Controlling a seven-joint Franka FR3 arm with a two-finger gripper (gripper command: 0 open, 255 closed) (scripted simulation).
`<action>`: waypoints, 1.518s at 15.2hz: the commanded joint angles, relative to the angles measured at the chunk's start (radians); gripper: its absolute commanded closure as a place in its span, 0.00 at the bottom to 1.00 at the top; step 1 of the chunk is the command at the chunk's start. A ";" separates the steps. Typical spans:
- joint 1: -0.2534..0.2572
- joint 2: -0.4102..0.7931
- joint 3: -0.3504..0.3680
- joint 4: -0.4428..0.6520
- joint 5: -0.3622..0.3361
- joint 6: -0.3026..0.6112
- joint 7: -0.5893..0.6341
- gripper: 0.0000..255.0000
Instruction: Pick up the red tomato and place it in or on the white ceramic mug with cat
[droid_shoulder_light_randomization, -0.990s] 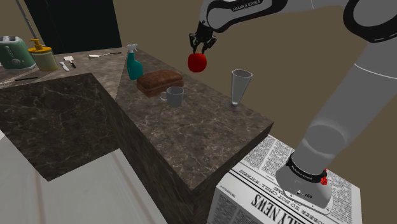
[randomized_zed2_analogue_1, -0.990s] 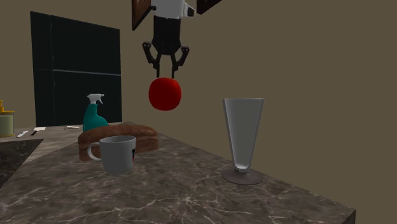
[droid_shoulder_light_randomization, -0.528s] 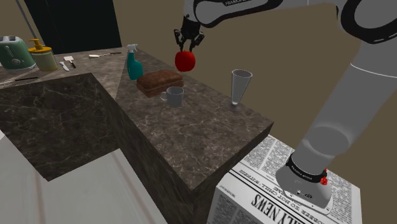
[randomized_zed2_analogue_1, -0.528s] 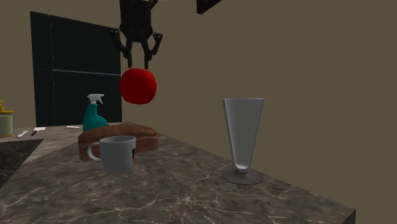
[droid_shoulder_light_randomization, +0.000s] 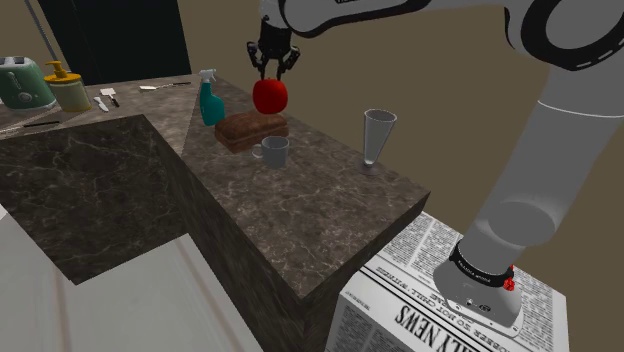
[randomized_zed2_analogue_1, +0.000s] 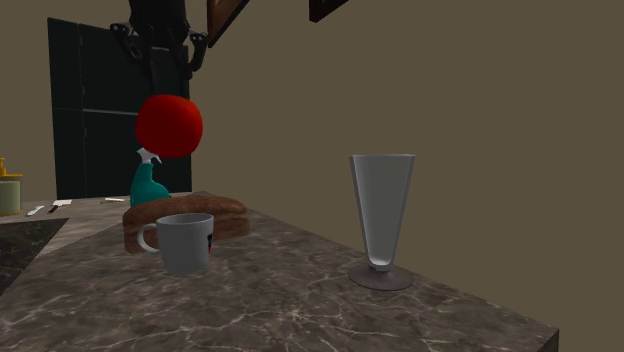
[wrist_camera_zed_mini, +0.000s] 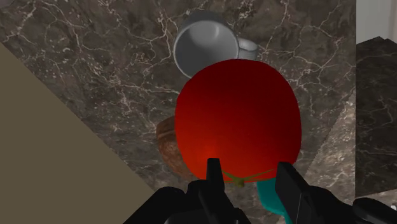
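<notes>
With the red tomato (droid_shoulder_light_randomization: 270, 96) clamped in my gripper (droid_shoulder_light_randomization: 271, 74), I hover high over the counter (droid_shoulder_light_randomization: 300, 210). Carrying step; next, I judge, calls for centring above the white mug (droid_shoulder_light_randomization: 273, 150), then lowering

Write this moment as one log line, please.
gripper: shut on tomato | tomato: aloft over counter | mug: upright, empty | placed: not yet

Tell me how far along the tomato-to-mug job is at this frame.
Done: the pick. The gripper is shut on the red tomato, which is well clear of the counter.
In hand: the transfer. The tomato hangs high above the counter, and in the wrist view the empty mouth of the mug lies just past it.
Left: line up over the mug, lower, release.
</notes>
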 joint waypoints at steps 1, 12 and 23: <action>0.000 -0.001 0.000 -0.024 -0.005 0.021 0.011 1.00; -0.004 0.009 -0.007 -0.155 -0.041 0.155 0.067 1.00; -0.003 0.041 -0.016 -0.247 -0.094 0.269 0.130 1.00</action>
